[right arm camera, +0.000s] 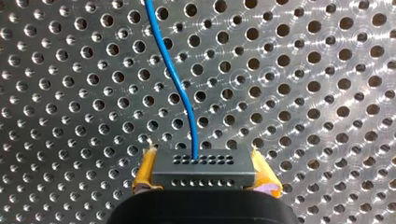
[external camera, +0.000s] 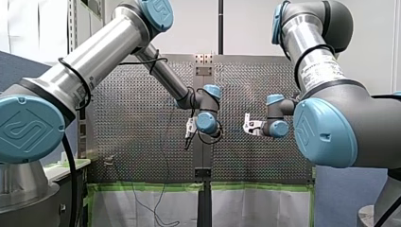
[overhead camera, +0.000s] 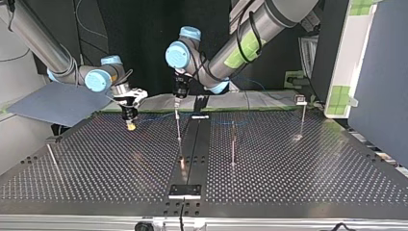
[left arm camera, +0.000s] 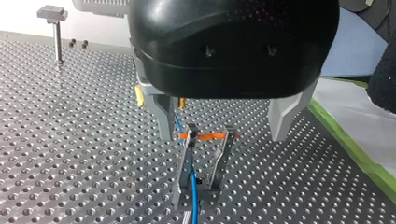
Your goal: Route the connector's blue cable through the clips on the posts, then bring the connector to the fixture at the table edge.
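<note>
OK, table [overhead camera: 298, 183]: perforated metal, with a dark strip down the middle and several thin posts standing on it.
My left arm [overhead camera: 250, 43]: comes in from the top view's upper right, elbow bent, wrist turned straight down over the post [overhead camera: 178, 126] near the middle strip.
My right arm [overhead camera: 43, 43]: comes in from the top view's upper left, forearm sloping down, wrist pointing down, low over the table.
Left gripper [left arm camera: 223, 136]: black body with metal fingers, spread wide and holding nothing; the clip lies between the fingertips.
Right gripper [right arm camera: 204, 164]: yellow pads closed on both ends of the connector.
Clip [left arm camera: 205, 154]: metal frame on the post top, with an orange bar across it.
Connector [right arm camera: 203, 169]: dark block with rows of holes, held above the table.
Blue cable [right arm camera: 177, 84]: leaves the connector's face and curves away over the holes; in the left wrist view it runs through the clip.
</note>
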